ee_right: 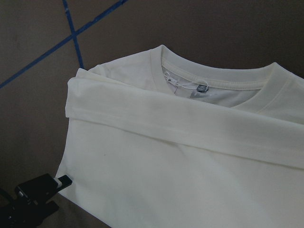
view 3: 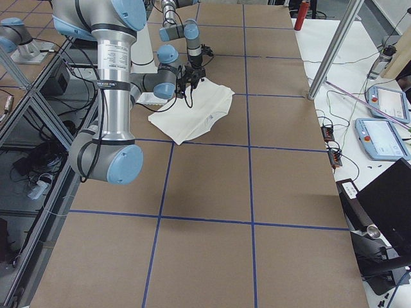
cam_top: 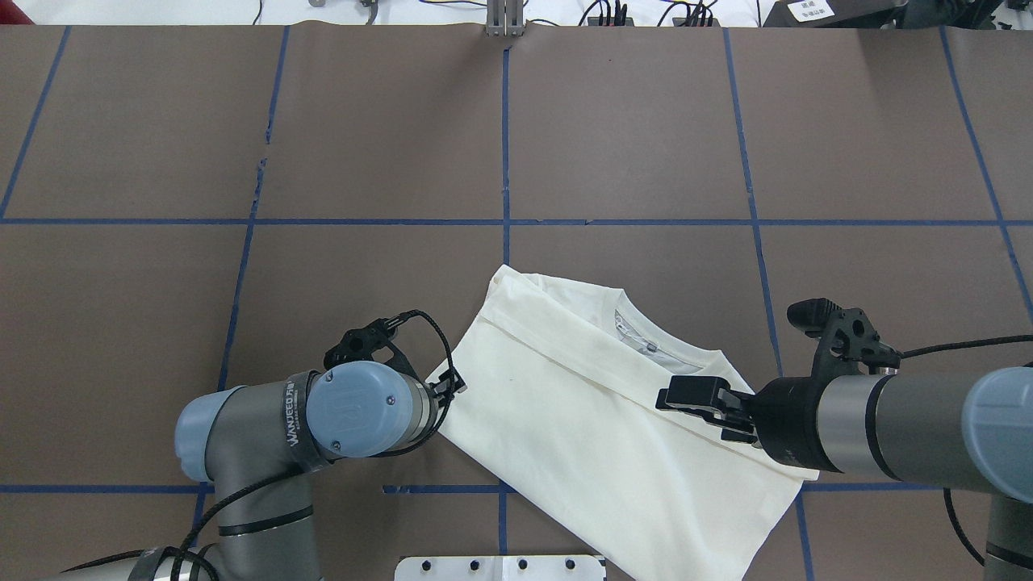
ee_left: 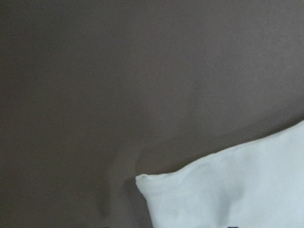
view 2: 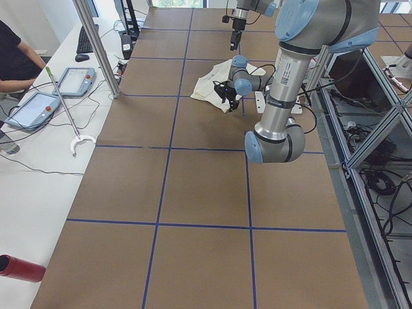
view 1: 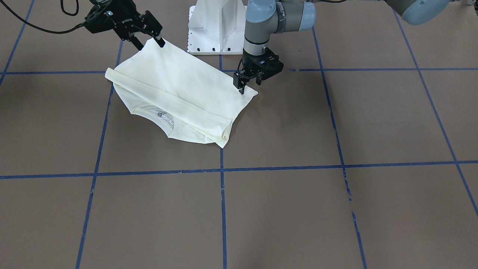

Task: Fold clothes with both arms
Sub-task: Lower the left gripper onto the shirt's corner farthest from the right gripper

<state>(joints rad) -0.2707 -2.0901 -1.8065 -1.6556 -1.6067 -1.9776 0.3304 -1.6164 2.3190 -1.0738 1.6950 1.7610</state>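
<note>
One shirt, two arms, and the fold is partway there. The cream T-shirt (view 1: 179,89) lies on the bench (view 1: 336,209) close to the robot-side edge, about midway along it and a touch toward the robot's right end, skewed against the blue tape lines (view 1: 222,209). A plain cream layer is doubled over the body. Its creased edge runs just below the collar (ee_right: 213,80), so the neck label (ee_right: 202,89) shows and the print does not.

The left gripper (view 1: 248,83) stands at the shirt's corner on the robot's left. Its jaws are apart, one fingertip (view 1: 241,89) down at the cloth, holding nothing. The right gripper (view 1: 150,42) hangs over the shirt's right-hand part, jaws likewise spread, nothing pinched as far as I can see.

My read: the first folds are in, but the bundle is broad and its layers splay at one end. At least one more fold across looks due, plus a tidy.
</note>
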